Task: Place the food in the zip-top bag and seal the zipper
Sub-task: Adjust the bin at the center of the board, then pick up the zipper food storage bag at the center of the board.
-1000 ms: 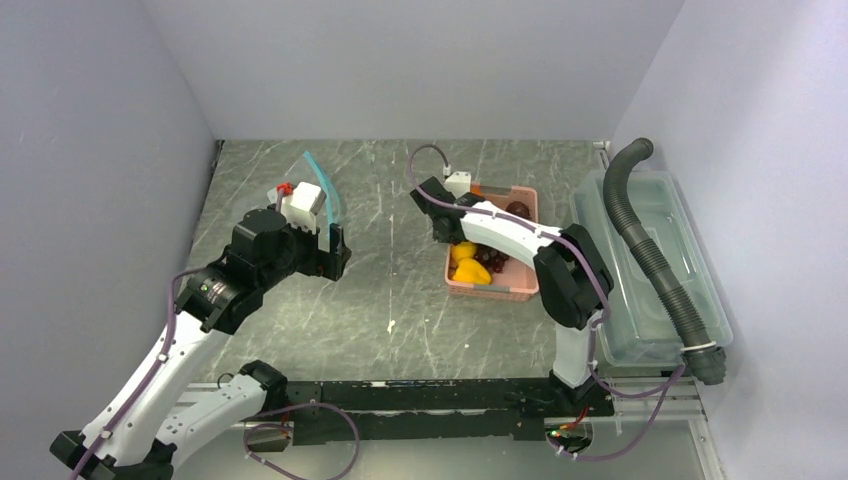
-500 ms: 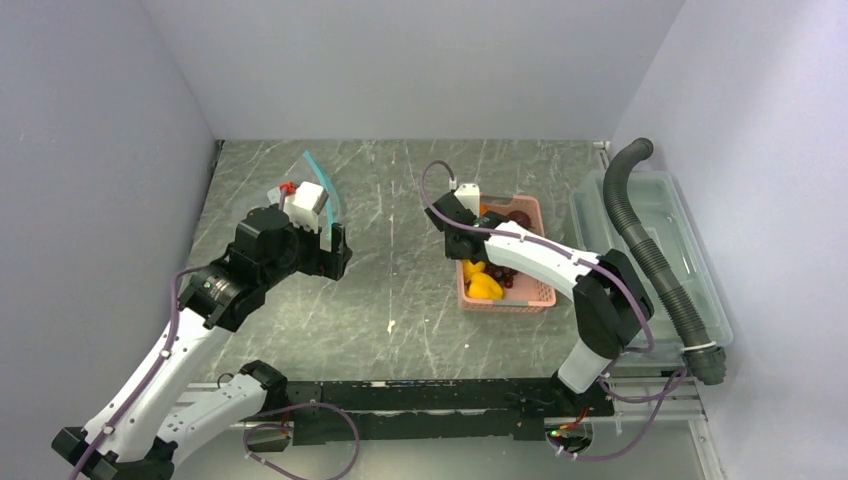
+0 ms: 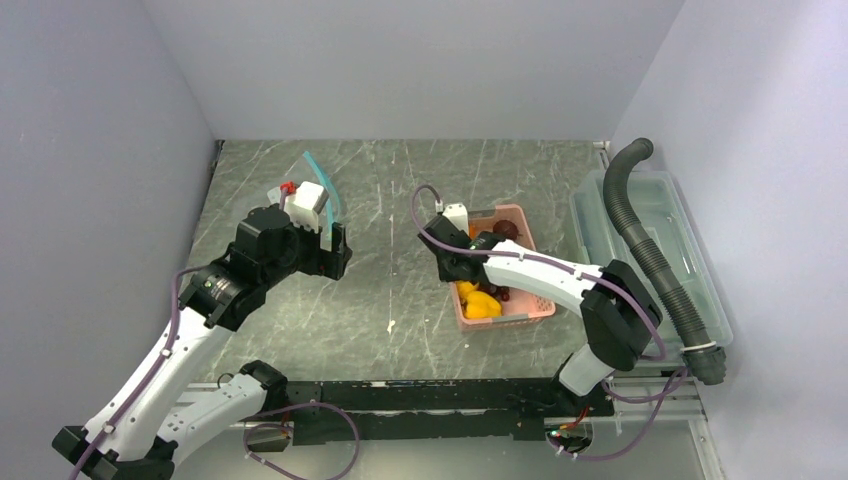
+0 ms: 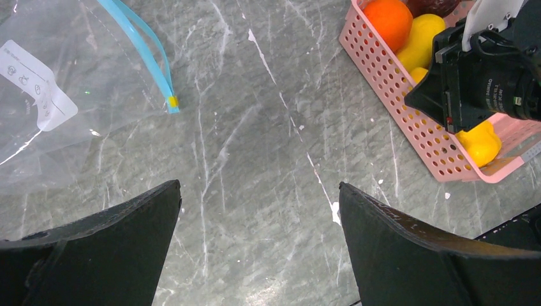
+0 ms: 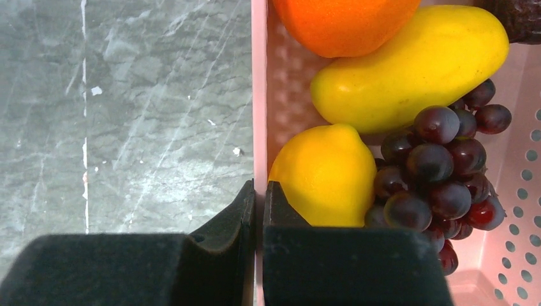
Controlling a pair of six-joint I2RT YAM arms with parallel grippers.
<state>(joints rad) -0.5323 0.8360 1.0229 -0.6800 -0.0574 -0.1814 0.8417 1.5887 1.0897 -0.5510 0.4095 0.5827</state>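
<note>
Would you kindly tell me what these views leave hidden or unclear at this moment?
Left wrist view: frame edges crop the zip-top bag, so mouth open or sealed is unclear.
Top view: the right arm covers much inside the pink basket.
Right wrist view: a dark fruit is cut off at the top-right corner.

top: overhead, wide | wrists: close, downward | shared: pink basket (image 3: 510, 321)

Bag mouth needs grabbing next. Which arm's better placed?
Left. The left gripper is open and empty, with the zip-top bag and its zipper close by. The right gripper is shut on the pink basket wall, farther from the bag.
</note>
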